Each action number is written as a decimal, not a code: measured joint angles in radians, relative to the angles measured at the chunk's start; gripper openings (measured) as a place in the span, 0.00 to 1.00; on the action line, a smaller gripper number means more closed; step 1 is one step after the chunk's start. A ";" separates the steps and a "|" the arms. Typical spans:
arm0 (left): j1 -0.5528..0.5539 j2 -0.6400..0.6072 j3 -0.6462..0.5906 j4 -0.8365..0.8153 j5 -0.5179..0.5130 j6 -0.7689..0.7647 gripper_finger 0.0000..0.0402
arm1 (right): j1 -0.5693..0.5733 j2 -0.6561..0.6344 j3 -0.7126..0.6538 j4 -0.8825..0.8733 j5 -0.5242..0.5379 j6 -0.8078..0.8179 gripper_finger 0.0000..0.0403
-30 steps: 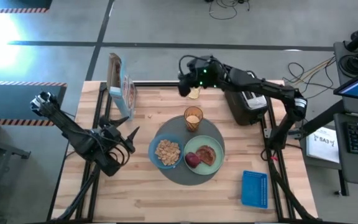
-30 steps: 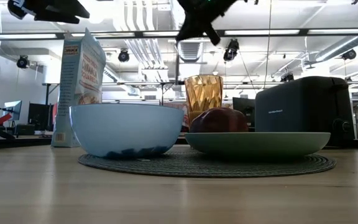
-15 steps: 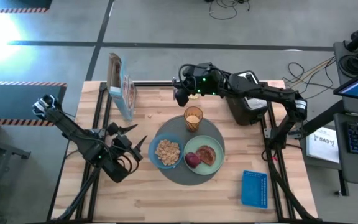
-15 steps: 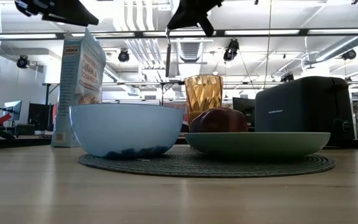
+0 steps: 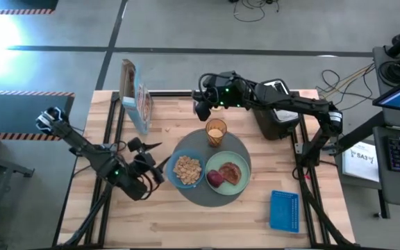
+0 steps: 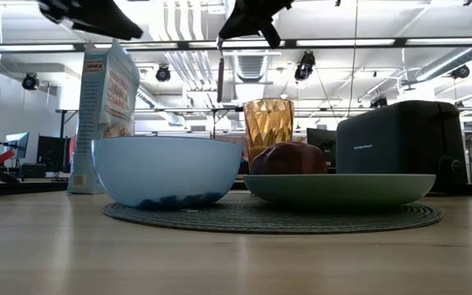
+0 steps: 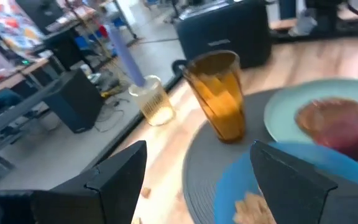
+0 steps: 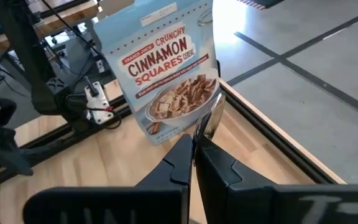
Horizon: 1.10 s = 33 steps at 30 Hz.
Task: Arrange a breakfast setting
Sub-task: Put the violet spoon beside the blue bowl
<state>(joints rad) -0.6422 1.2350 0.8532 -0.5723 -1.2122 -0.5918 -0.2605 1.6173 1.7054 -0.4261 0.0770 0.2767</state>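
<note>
One mat (image 5: 207,194), one bowl (image 5: 186,169), one plate (image 5: 240,161), one glass (image 5: 216,132), one spoon (image 8: 211,118). One toaster (image 5: 273,114), one cereal box (image 5: 136,103), one blue tray (image 5: 285,210). On the plate: one toast (image 5: 230,171), one apple (image 5: 214,178). Two arms.

A blue cereal box (image 8: 169,68) stands upright on the wooden table. Its front reads "TRADER JOE'S" in small letters on top, then "CRUNCHY CINNAMON SQUARES CEREAL" in large lettering, above a picture of a bowl of cereal squares. The black toaster (image 6: 400,147) carries a small pale brand mark on its side, too small to read.
</note>
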 joint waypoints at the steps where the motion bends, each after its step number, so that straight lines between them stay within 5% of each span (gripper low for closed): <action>1: 0.014 -0.001 0.000 0.018 -0.004 0.014 0.67 | 0.001 0.000 0.000 -0.002 0.000 0.000 0.02; 11: 0.245 0.029 -0.010 0.327 0.097 0.307 0.67 | 0.029 0.000 0.000 -0.010 -0.007 -0.009 0.02; 19: 0.452 0.093 -0.089 0.752 0.377 0.661 0.67 | 0.046 -0.001 0.000 -0.015 -0.025 -0.034 0.02; 24: 0.555 0.089 -0.103 0.859 0.441 0.678 0.67 | 0.045 -0.005 0.000 -0.042 -0.032 -0.026 0.02; 33: 0.579 0.072 -0.148 1.099 0.540 0.710 0.67 | 0.048 -0.005 0.000 -0.048 -0.032 -0.054 0.02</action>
<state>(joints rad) -0.0633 1.3067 0.7055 0.5264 -0.6724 0.1184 -0.2121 1.6119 1.7054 -0.4740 0.0446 0.2224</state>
